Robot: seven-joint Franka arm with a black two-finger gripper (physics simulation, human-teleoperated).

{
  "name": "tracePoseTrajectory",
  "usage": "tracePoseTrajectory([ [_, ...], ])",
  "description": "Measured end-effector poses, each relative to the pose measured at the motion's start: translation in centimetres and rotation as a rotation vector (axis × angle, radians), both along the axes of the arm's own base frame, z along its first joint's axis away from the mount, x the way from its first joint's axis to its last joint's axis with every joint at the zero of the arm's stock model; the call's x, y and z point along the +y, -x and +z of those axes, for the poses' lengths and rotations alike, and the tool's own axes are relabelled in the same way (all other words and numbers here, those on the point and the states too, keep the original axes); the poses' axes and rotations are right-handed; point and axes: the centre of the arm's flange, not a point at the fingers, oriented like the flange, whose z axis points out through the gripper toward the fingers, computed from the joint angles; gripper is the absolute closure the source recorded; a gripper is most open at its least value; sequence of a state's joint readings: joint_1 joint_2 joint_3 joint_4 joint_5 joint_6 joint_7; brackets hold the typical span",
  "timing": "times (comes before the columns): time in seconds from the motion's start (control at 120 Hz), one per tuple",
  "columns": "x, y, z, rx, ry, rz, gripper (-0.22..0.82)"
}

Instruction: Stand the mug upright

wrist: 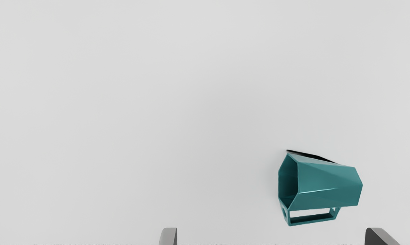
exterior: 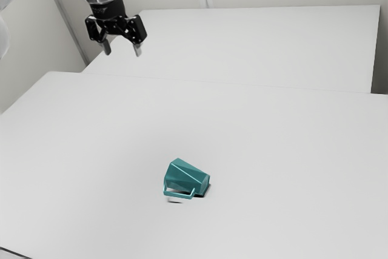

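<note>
High over the table's far left part in the exterior view, my gripper (exterior: 122, 51) hangs open and holds nothing. A teal faceted mug (exterior: 187, 177) lies on its side on the table, well below and apart from the gripper. Its base faces the exterior view's right, and its handle is on the side toward that camera. In the wrist view the open fingertips of my gripper (wrist: 271, 236) stand wide apart; the mug (wrist: 327, 183) shows its open mouth, and its handle lies on the side nearer the fingertips.
The mug rests on a broad white table (exterior: 273, 150). Behind it stands another white surface (exterior: 260, 47), with pale walls beyond. A dark edge (exterior: 15, 253) crosses the exterior view's lower left corner.
</note>
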State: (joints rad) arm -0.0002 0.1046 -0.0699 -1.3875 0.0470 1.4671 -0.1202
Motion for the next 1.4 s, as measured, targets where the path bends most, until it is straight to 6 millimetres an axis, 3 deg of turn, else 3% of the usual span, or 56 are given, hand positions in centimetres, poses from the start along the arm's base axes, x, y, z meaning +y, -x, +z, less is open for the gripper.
tracePoseTrajectory([
  [0.083,-0.3,0.0,-0.9,0.012,0.017,0.003,0.0],
  [0.158,0.7,-0.3,-4.3,0.056,0.046,0.033,0.0],
  [0.208,2.8,-0.4,-7.1,0.09,0.104,0.082,0.0],
  [0.325,9.6,0.4,-14.5,0.129,0.312,0.226,0.0],
  [0.408,12.3,1.4,-19.2,0.124,0.497,0.298,0.0],
  [0.517,11.8,3.4,-25.4,0.12,0.698,0.341,0.0],
  [0.658,10.0,4.9,-29.6,0.08,0.809,0.316,0.0],
  [0.808,7.8,7.1,-32.6,0.071,0.846,0.237,0.0],
  [0.967,5.4,10.0,-33.5,0.05,0.861,0.126,0.0],
  [1.4,0.9,11.3,-36.2,-0.052,0.945,0.064,0.0],
])
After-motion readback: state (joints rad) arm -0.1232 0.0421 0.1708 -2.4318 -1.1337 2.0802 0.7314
